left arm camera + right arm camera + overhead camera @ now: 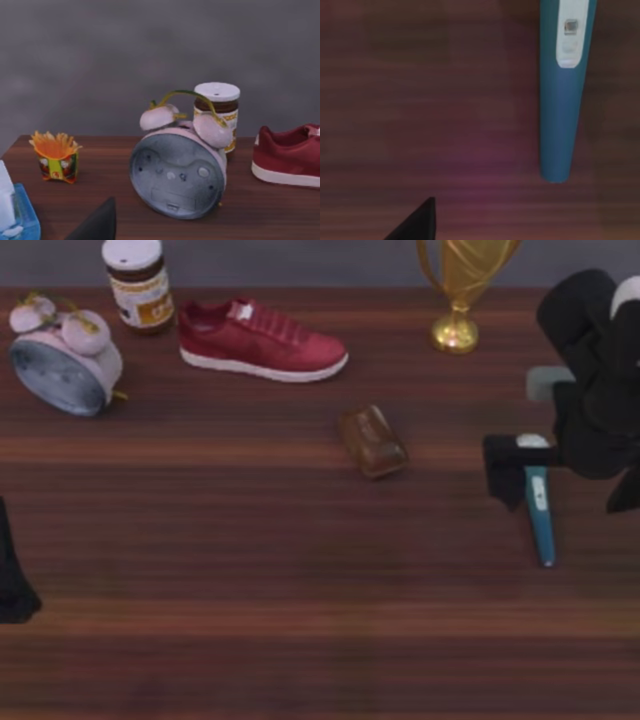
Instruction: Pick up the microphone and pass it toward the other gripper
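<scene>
While my right tool (545, 475) hangs low over the right side of the bench (250, 570), its dark fingers straddle the white head end of the microphone (539, 515), one finger (503, 480) showing at the head's left and the other at the right edge of the top view. I read the fingers as spread apart, and I cannot tell whether they touch the microphone. The microphone lies flat on the wood, white head toward the far edge, slim teal handle pointing toward the near edge, white button strip facing up. In the right wrist view the teal handle (561, 100) and its strip lie on bare wood, with one dark fingertip (417, 222) well apart from them.

Beyond the tool, a gold trophy (462, 285) stands at the far edge, and a small brown block (373, 441) lies toward mid-bench. A red shoe (260, 340), a dark jar with a white lid (137, 282) and a pale alarm clock (65, 355) standing upright fill the far left.

My left tool (15, 570) sits parked at the left edge; I cannot tell how its fingers stand. Its wrist view shows the clock's back, a box of fries (56, 156) and a blue box (17, 220).
</scene>
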{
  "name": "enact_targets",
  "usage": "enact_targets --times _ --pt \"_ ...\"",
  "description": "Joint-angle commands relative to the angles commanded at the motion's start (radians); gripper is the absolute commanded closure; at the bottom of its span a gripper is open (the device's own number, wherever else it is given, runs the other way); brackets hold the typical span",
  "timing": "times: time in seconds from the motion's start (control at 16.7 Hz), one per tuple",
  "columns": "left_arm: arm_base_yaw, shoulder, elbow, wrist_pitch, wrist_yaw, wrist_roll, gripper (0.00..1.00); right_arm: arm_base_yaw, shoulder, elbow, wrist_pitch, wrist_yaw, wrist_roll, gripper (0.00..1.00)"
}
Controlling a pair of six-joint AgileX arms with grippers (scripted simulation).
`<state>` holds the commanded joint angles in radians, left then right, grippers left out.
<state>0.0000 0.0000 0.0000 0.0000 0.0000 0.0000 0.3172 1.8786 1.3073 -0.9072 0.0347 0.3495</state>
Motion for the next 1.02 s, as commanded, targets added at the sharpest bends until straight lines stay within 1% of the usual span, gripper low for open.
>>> enact_targets --times 0.18,0.6,0.9,1.02 --pt "0.0 0.0 0.0 0.0 0.0 0.0 0.0 0.001 0.027 -0.017 0.039 0.0 -0.002 0.0" --pt "0.0 0.0 0.0 0.0 0.0 0.0 0.0 -0.003 0.199 -0.121 0.323 0.001 -0.004 0.0" --pt "0.0 0.0 0.0 0.0 0.0 0.0 0.0 -0.003 0.217 -0.131 0.346 0.001 -0.004 0.0" --pt "0.0 0.0 0.0 0.0 0.0 0.0 0.0 -0.003 0.217 -0.131 0.346 0.001 -0.004 0.15"
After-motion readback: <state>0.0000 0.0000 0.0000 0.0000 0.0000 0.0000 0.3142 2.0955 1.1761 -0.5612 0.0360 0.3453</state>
